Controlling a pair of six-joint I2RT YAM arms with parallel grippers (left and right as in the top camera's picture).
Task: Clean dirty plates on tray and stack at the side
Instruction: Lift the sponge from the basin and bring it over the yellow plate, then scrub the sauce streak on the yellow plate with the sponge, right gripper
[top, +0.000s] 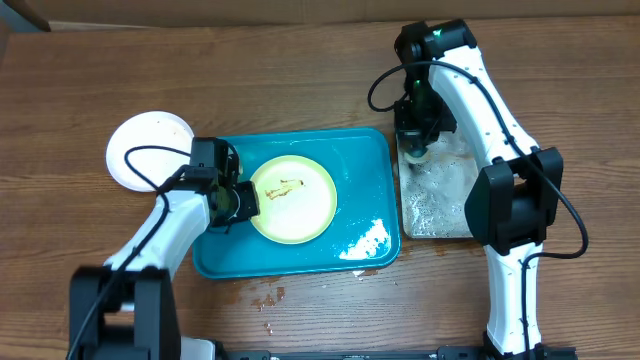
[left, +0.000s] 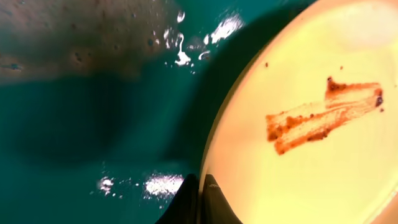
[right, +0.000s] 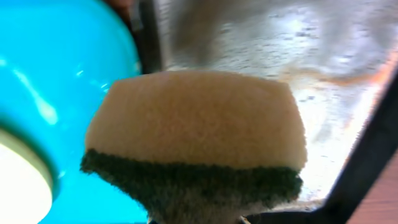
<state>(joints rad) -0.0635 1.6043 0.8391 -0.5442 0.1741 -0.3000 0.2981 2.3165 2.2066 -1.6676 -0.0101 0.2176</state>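
My left end effector (top: 243, 200) is shut tight on the left rim of the yellow-green plate (top: 295, 205). In my left wrist view one finger (left: 186, 202) sits on each side of the rim. The plate lies in the middle of the teal tray (top: 360, 160), and it is dirty: a brown smear (left: 323, 115) runs across it. The tray is wet and shiny in spots.

My right end effector (top: 418, 143) is closed on a sponge (right: 196, 124), yellow with a dark green scrubby side. It hangs over the top end of the black tray (top: 440, 205), which has foamy water in it and sits just beside the teal tray on the right.

A white plate (top: 150, 148) rests on the table (top: 300, 80), just past the teal tray's top left corner.
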